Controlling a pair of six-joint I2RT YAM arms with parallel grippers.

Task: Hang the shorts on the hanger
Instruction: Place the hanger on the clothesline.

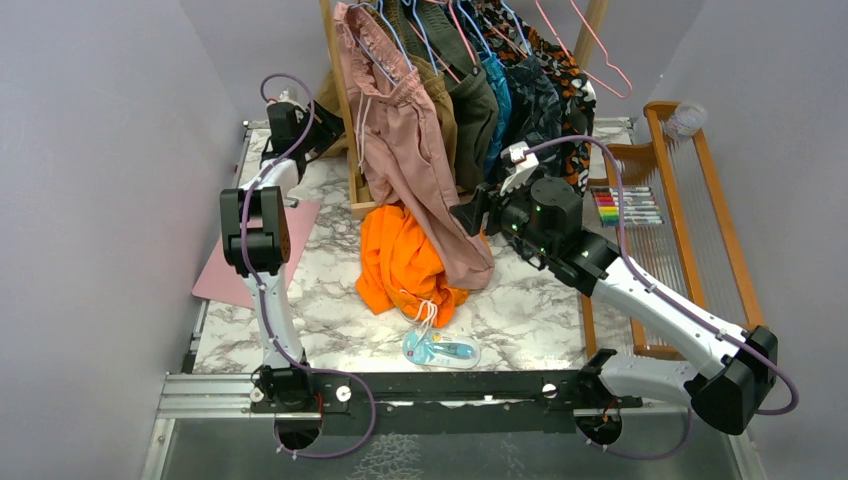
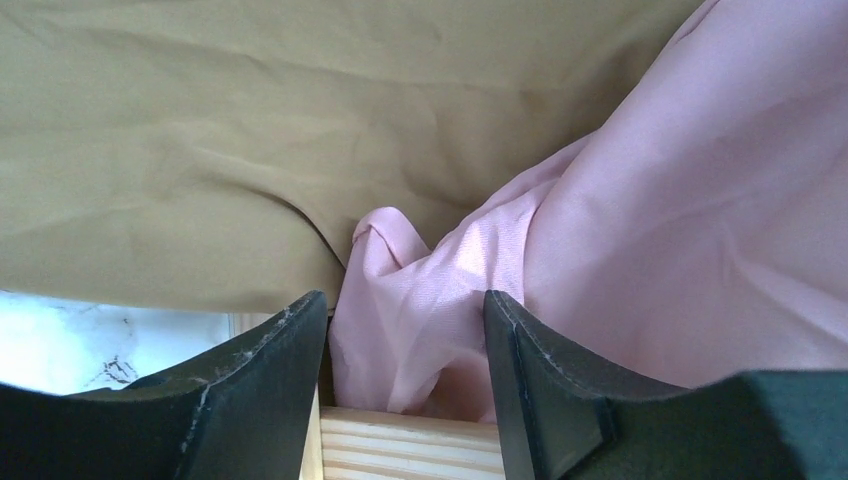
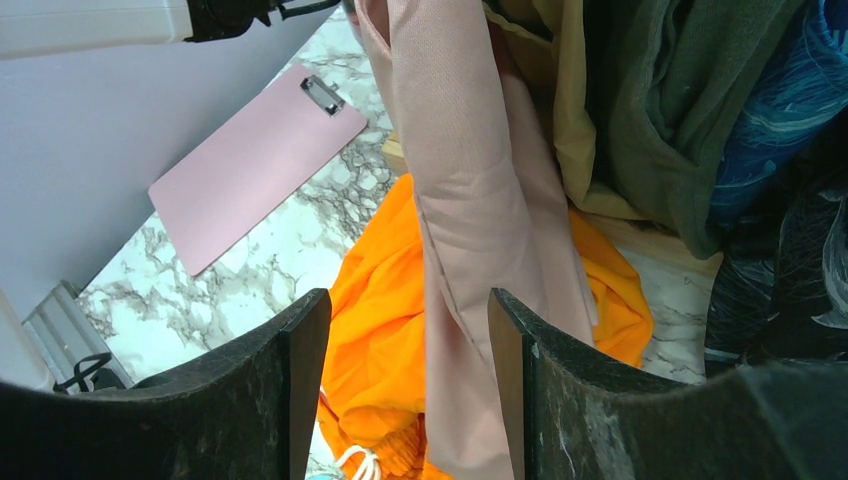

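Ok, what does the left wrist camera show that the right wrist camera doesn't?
Left wrist only: the open left gripper, with a fold of the dusty pink fabric shorts showing between its fingers. Right wrist only: the open right gripper, the bright orange fabric shorts, the flat pink clipboard, a dark green garment and a blue patterned garment. Both: the pink shorts hanging against a tan fabric garment, and the white marble table.
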